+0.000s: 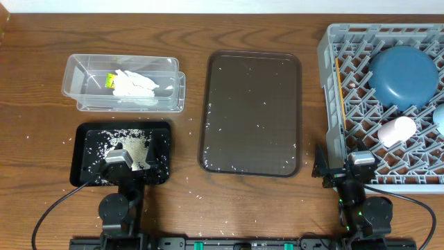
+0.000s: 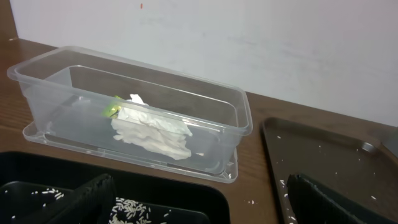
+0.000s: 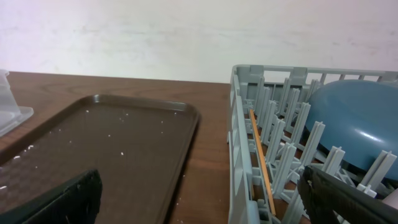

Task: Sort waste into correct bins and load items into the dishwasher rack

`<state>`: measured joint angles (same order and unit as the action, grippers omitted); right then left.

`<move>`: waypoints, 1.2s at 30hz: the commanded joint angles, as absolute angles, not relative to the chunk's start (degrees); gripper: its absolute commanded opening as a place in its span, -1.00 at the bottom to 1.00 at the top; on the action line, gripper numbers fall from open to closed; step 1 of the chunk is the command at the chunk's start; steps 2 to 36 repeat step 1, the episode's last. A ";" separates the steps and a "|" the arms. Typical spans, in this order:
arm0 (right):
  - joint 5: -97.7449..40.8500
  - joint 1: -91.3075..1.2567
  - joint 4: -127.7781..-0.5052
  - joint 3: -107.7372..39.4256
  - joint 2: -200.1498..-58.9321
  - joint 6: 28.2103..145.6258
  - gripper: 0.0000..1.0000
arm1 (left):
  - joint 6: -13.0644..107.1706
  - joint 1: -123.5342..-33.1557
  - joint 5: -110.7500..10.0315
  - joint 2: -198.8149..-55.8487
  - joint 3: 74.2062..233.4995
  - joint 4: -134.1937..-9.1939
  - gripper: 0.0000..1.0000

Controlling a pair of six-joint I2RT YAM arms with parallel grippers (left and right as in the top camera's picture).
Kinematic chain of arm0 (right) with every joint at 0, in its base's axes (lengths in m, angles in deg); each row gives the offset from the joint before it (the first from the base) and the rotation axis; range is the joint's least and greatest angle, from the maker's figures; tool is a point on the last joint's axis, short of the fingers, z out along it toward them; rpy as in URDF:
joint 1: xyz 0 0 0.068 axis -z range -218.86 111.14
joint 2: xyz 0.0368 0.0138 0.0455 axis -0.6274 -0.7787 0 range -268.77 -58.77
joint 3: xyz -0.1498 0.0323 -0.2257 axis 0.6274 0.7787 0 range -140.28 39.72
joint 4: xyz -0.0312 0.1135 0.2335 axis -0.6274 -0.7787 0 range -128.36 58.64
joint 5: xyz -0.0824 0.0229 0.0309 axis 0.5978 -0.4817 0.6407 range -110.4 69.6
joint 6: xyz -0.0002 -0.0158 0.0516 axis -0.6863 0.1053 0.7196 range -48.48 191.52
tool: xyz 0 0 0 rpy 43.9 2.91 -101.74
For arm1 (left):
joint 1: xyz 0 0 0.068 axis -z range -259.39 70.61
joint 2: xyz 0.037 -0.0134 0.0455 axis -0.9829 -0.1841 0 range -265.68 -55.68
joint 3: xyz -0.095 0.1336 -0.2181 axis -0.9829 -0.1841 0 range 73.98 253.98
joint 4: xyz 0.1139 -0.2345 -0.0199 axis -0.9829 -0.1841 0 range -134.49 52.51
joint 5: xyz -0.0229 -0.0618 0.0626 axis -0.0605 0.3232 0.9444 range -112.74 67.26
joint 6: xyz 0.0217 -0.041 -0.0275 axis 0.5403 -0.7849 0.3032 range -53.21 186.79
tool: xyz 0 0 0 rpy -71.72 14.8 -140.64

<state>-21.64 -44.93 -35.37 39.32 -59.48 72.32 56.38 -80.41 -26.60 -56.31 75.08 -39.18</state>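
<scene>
Both jaws gape empty: left gripper [image 2: 200, 184] over the black tray [image 1: 82, 149] left of the brown tray [image 1: 250, 83], right gripper [image 3: 200, 177] by the rack [image 1: 333, 90] on its right, and what seems left to do, stray rice [image 1: 209, 106], lies along the brown tray's left edge, nearer the left gripper.

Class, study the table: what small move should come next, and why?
Probably the left arm reaches toward the brown tray: stray grains dot it, while tissue lies in the clear tub, rice in the black tray, dishes in the rack. Both jaws stand open.
</scene>
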 commanded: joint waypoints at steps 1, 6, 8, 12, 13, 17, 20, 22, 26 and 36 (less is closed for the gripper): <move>-21.07 -44.18 -35.63 39.38 -59.09 71.66 0.98 | 57.34 -80.39 -26.34 -55.91 74.21 -41.30 0.82; -21.07 -44.18 -35.63 39.38 -59.09 71.66 0.98 | 57.34 -80.39 -26.34 -55.91 74.21 -41.30 0.82; -21.07 -44.18 -35.63 39.38 -59.09 71.66 0.98 | 57.34 -80.39 -26.34 -55.91 74.21 -41.30 0.82; -21.07 -44.18 -35.63 39.38 -59.09 71.66 0.98 | 57.34 -80.39 -26.34 -55.91 74.21 -41.30 0.82; -21.07 -44.18 -35.63 39.38 -59.09 71.66 0.98 | 57.34 -80.39 -26.34 -55.91 74.21 -41.30 0.82; -21.07 -44.18 -35.63 39.38 -59.09 71.66 0.98 | 57.34 -80.39 -26.34 -55.91 74.21 -41.30 0.82; -21.07 -44.18 -35.63 39.38 -59.09 71.66 0.98 | 57.34 -80.39 -26.34 -55.91 74.21 -41.30 0.82; -21.07 -44.18 -35.63 39.38 -59.09 71.66 0.98 | 57.34 -80.39 -26.34 -55.91 74.21 -41.30 0.82; -21.07 -44.18 -35.63 39.38 -59.09 71.66 0.98 | 57.34 -80.39 -26.34 -55.91 74.21 -41.30 0.82; -21.07 -44.18 -35.63 39.38 -59.09 71.66 0.98 | 57.34 -80.39 -26.34 -55.91 74.21 -41.30 0.82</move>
